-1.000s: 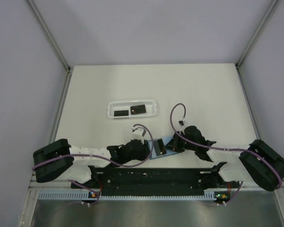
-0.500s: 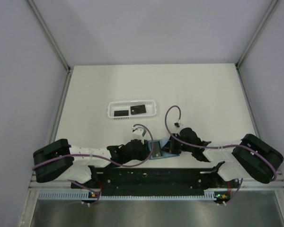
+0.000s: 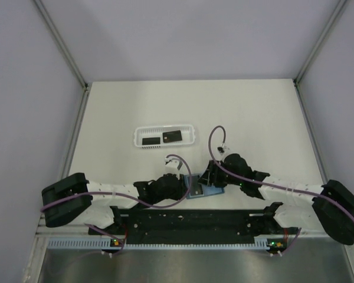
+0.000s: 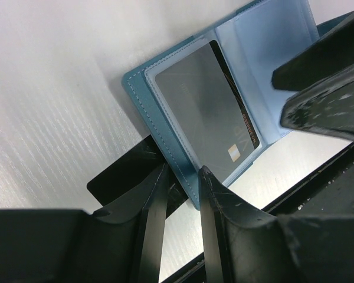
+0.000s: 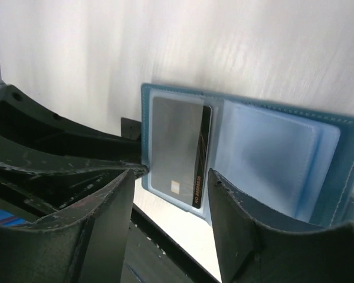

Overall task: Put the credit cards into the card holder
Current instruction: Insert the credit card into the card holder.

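From above, the card holder [image 3: 213,191] lies open on the bench [image 3: 253,118] near its front edge, between the two arms. It looks small from there and the arms half cover it.

The wrist views fill in the rest. The left wrist view shows a teal cover with two clear sleeves inside. One of the credit cards [image 4: 206,112] sits in the sleeve on the left hand's side (grey through the plastic, with one dark edge showing and a small gold mark near a corner). The other sleeve looks empty.

The same view shows the left hand [image 4: 180,188] set narrow, its two fingers pinching the edge of the holder's cover on the card's side.

The right wrist view shows the right hand [image 5: 174,172] spread wide, with nothing between its fingers. It hangs over the open holder, near the loaded sleeve, and I cannot tell whether it touches.

Only the overhead view takes in the white basket [image 3: 138,137] farther back on the bench, well apart from the holder. Two more cards lie flat in it side by side, one [image 3: 150,141] toward its left end and one [image 3: 173,136] nearer its right.

By my count there are four cards, one holder, one basket and two hands.
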Motion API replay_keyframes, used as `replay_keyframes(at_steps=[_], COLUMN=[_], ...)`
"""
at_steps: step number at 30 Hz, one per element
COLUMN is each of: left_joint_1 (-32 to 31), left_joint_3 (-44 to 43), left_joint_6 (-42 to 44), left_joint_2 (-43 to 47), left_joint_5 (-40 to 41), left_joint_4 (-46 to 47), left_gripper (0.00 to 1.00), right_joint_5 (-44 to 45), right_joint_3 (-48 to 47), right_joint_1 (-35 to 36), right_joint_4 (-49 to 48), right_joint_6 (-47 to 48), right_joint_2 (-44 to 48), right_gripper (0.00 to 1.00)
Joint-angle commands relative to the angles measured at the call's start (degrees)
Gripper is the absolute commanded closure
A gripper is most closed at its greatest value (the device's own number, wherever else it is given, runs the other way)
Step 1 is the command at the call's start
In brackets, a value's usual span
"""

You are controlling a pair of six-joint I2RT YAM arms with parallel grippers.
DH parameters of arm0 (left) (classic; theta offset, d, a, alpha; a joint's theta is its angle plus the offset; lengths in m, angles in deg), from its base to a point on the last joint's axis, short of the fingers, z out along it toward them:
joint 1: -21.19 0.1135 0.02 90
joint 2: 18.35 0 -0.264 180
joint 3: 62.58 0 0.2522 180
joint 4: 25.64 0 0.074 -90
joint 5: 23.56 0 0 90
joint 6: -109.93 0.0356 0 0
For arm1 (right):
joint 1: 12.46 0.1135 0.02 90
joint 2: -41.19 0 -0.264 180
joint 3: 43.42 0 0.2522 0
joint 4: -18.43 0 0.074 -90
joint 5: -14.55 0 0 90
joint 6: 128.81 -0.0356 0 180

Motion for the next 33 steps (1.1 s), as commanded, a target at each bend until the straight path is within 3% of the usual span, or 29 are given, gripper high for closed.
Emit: replay_keyframes(at_steps=[1,4,8,11,18,23,33], left_joint_1=[-0.2,-0.2,-0.2,-0.2,-0.2,-0.1,0.2], left_joint_3=[0.9,0.9,1.0,1.0,0.9,2.8,8.7], left_joint_6=[0.2,0.2,0.2,0.4,0.8,-0.3,-3.7], left_joint_2=[-1.4,-1.5,-1.2,-0.8,2.2,8.3,13.7], left_joint_5=[-0.9,-0.8,-0.9,-0.7,1.2,3.1,4.0], left_joint_4=[-5.1,-5.0,-5.2,-5.4,-7.5,-9.3,-11.1], left_gripper=[0.66,0.66,0.66,0.66,0.66,0.62,0.59], right_joint_5=[6.9,10.3,20.0,22.6,12.2,5.0,4.0], right_joint_3=[-7.3,-10.1,-12.3,-13.2,-10.1,-9.1,-12.8], right_joint_1=[0.5,0.6,0.5,0.5,0.5,0.6,4.0], right_joint_4=[14.4,20.7,30.4,34.1,24.5,16.2,13.3], right_joint_6=[6.1,7.9,7.2,6.5,7.8,7.0,7.4], right_joint_2=[5.3,7.4,10.9,11.7,12.2,9.5,2.6], right_gripper=[0.46,0.36,0.35,0.35,0.58,0.6,0.61])
